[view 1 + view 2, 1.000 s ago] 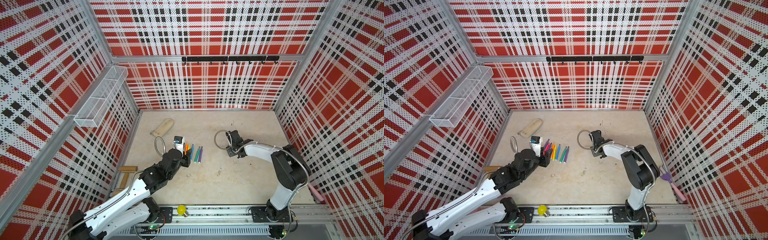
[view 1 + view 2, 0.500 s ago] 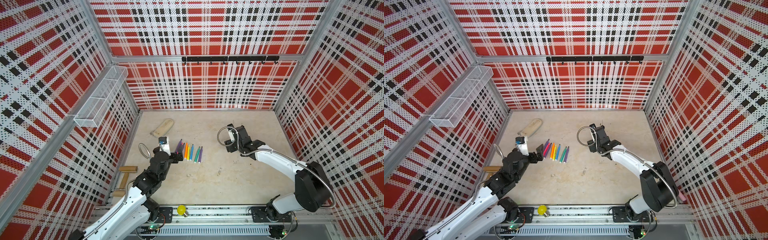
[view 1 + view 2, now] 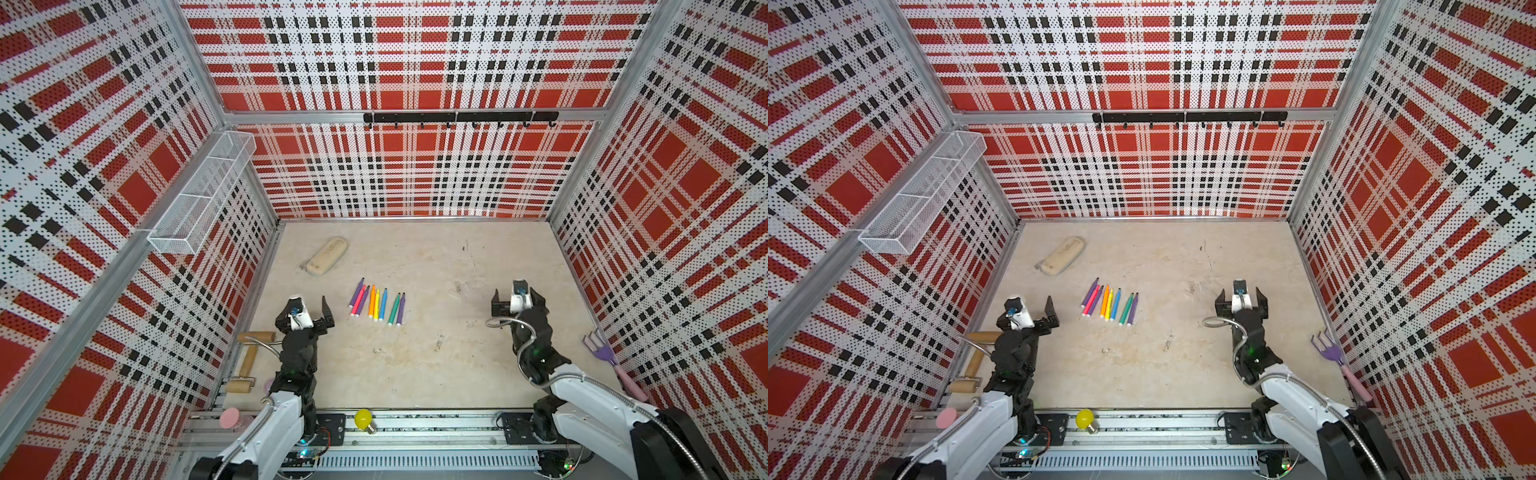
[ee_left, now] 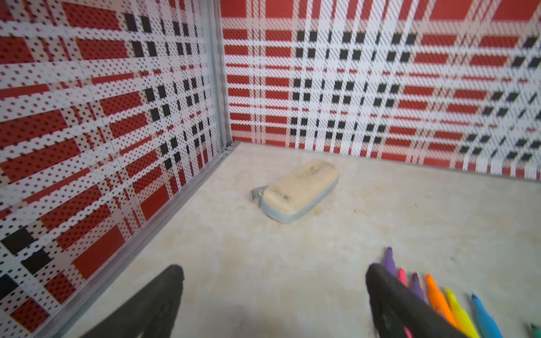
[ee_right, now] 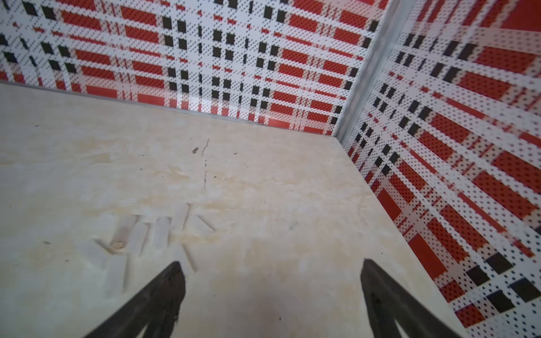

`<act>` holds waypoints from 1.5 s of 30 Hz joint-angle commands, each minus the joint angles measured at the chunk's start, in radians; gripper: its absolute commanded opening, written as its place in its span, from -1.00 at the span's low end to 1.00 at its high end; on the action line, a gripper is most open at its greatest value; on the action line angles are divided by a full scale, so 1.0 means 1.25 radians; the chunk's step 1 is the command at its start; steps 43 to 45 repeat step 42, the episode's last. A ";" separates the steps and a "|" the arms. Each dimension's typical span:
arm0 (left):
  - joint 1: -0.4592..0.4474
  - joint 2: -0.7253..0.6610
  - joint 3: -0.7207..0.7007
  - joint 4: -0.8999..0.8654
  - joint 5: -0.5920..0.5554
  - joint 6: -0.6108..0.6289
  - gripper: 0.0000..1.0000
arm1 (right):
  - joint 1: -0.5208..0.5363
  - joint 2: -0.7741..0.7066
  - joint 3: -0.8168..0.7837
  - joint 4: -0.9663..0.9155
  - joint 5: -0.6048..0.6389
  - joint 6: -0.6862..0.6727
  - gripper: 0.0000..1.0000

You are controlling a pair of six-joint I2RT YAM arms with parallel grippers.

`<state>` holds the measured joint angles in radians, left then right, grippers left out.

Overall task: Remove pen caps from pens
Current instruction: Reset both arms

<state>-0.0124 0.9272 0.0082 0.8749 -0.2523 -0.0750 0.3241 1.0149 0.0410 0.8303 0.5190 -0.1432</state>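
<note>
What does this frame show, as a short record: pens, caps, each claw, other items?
pens: eight pens in a row on the table, tips bare
caps: pale caps lying loose, apart from the pens
left claw: left claw open, empty, beside the row
right claw: right claw open, empty, caps just ahead of it
other: beige pouch at the back; purple rake by the side wall

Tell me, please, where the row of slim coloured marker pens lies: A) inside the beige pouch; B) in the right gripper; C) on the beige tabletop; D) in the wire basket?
C: the row of slim coloured marker pens lies on the beige tabletop, beside the left gripper.
</note>
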 commanded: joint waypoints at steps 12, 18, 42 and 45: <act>0.119 0.538 0.105 0.491 0.292 -0.044 0.99 | -0.086 0.461 0.016 0.689 -0.103 -0.060 1.00; 0.049 0.517 0.240 0.204 0.266 0.041 0.98 | -0.197 0.461 0.044 0.612 -0.149 0.078 1.00; 0.043 0.514 0.234 0.218 0.257 0.044 0.99 | -0.211 0.437 0.166 0.343 -0.097 0.118 1.00; 0.043 0.514 0.234 0.218 0.257 0.044 0.99 | -0.211 0.437 0.166 0.343 -0.097 0.118 1.00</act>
